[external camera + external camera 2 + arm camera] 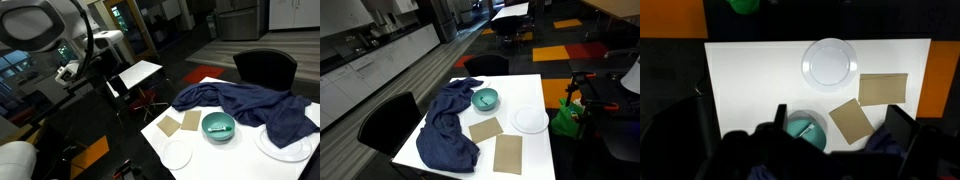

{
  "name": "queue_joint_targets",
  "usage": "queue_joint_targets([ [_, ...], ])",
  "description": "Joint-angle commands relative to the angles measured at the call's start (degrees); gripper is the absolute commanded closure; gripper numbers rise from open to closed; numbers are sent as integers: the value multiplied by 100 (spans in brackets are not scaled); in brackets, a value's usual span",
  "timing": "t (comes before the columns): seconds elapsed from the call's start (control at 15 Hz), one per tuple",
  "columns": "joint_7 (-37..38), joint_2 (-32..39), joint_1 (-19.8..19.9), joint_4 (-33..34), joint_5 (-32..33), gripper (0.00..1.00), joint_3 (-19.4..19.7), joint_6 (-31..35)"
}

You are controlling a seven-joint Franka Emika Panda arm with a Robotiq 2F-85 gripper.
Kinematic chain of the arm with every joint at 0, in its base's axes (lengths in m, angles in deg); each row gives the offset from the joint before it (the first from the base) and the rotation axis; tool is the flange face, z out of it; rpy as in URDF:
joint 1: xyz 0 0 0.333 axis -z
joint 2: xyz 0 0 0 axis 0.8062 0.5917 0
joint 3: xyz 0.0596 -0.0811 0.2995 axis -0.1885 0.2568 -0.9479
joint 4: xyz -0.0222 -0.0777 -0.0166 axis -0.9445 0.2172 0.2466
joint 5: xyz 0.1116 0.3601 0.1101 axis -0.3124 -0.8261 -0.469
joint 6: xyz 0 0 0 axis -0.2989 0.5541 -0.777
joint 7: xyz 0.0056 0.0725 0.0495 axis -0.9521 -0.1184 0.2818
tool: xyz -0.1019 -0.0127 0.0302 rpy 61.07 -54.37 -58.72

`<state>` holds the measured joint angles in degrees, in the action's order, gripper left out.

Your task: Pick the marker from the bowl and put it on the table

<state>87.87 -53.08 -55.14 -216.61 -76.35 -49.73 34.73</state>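
Marker: plain to see inside the bowl in an exterior view and the wrist view; smaller in the other exterior view
Bowl's place: on the worktop, beside the blue cloth; half hidden in the wrist view
Fingers: spread apart, holding nothing; seen in the wrist view and an exterior view
Plate: partly under the cloth
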Motion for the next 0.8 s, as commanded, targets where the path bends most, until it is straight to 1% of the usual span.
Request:
queue_joint_targets([
  [0.0,-28,3,60,11,-33,0,-53,-13],
  [0.6,-28,3,60,11,-33,0,-53,-13],
  [0.73,111,71,62,54,-88,0,-93,87],
])
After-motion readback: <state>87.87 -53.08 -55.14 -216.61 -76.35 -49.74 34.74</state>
